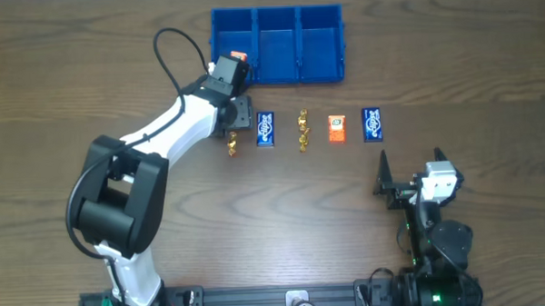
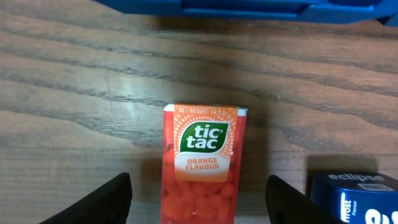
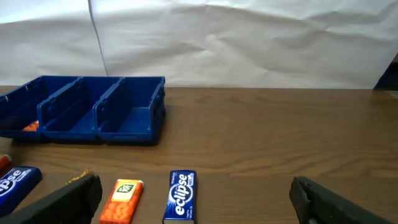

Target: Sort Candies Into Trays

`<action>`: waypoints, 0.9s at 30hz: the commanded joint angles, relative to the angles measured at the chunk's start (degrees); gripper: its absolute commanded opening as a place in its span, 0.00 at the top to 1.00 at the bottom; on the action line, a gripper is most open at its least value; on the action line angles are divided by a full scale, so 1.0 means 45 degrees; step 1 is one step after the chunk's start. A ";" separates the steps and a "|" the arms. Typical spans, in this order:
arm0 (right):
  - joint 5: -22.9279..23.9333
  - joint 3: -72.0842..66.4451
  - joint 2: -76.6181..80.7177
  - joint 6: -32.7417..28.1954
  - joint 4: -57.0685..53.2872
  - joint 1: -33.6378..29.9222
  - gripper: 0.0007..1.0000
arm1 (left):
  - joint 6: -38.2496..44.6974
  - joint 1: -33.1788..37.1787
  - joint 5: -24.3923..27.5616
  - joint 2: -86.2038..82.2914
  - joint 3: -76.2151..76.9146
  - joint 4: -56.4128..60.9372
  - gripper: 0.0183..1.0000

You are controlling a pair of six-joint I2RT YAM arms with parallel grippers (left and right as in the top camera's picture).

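Candies look mostly unsorted: one orange piece lies in the blue tray's left compartment, five wait in a row on the table, and the left gripper stands open astride an orange mint box, not gripping.

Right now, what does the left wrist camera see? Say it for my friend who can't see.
An orange candy box lies on the wooden table between the open fingers of the left gripper, untouched. The edge of the blue tray is just beyond, and a blue candy pack peeks in beside the box.
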 commanded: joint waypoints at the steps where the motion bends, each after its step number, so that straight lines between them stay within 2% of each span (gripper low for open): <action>1: -0.0044 -0.0053 -0.0068 -0.0185 -0.0034 -0.0053 0.00 | 0.0534 0.0136 0.0355 0.0500 0.0228 0.0073 0.31; 7: -0.0044 -0.0053 -0.0068 -0.0185 -0.0039 -0.0053 0.00 | 0.0529 0.0136 0.0364 0.0714 0.0228 0.0248 0.37; 11: -0.0044 -0.0053 -0.0068 -0.0185 -0.0034 -0.0053 0.00 | 0.0520 0.0136 0.0364 0.0748 0.0228 0.0267 0.58; 13: -0.0044 -0.0053 -0.0068 -0.0185 -0.0034 -0.0053 0.00 | 0.0520 0.0136 0.0364 0.0748 0.0228 0.0257 0.66; 17: -0.0044 -0.0053 -0.0068 -0.0185 -0.0034 -0.0053 0.00 | 0.0491 0.0136 0.0364 0.0699 0.0248 0.0257 0.71; 22: -0.0044 -0.0053 -0.0068 -0.0185 -0.0034 -0.0058 0.00 | 0.0267 -0.0039 0.0267 -0.0175 0.0452 -0.0136 0.73; 27: -0.0044 -0.0053 -0.0068 -0.0185 -0.0034 -0.0058 0.00 | -0.0112 -0.1103 -0.2161 -0.3196 0.1831 -0.1637 0.73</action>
